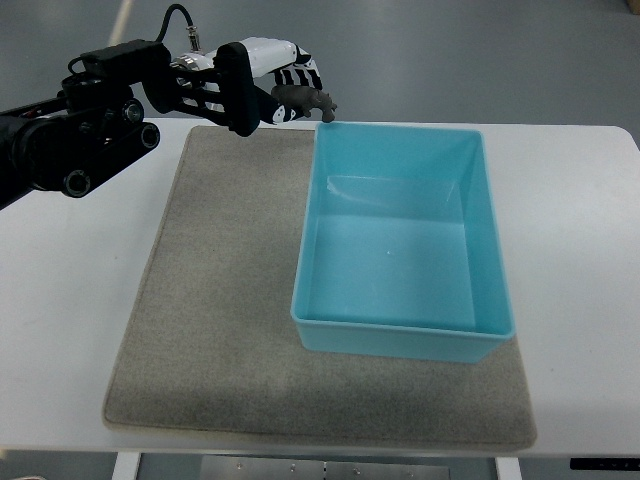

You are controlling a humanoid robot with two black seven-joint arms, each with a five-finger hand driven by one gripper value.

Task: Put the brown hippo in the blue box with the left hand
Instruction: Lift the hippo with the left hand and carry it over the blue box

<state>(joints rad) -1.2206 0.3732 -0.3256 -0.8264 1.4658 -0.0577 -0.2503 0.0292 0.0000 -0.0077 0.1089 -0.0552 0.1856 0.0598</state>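
**Hippo in hand, just short of the box's far-left corner**

Item 1 — grey felt mat (220,320). Nearest you. It lies flat on the white table (575,250) and reaches the table's near edge. Nothing loose rests on its bare left half.

Item 2 — blue box (400,345). An open rectangular tub, sitting upright on the mat's right half, its long axis running away from you. You can see the whole floor, and it holds nothing. The walls look low enough to clear, though that is a judgement.

Item 3 — brown hippo (303,98). A small dark toy, held above the table at the far end of the mat, just beside the box's far-left corner and still outside the rim. Its long axis lies roughly left to right, one end pointing at the box.

Item 4 — left hand (262,82). The arm comes in from the picture's left edge, and the fingers are curled around the hippo. This is the only hand you have in view; the right arm does not show.

The relation that counts — the box opening lies to the right of the hippo and towards you. You would likely need a short carry that way before letting go, and a release too early would probably land the hippo on the rim or mat.

Item 5 — grey floor (450,50) beyond the table, farthest off.
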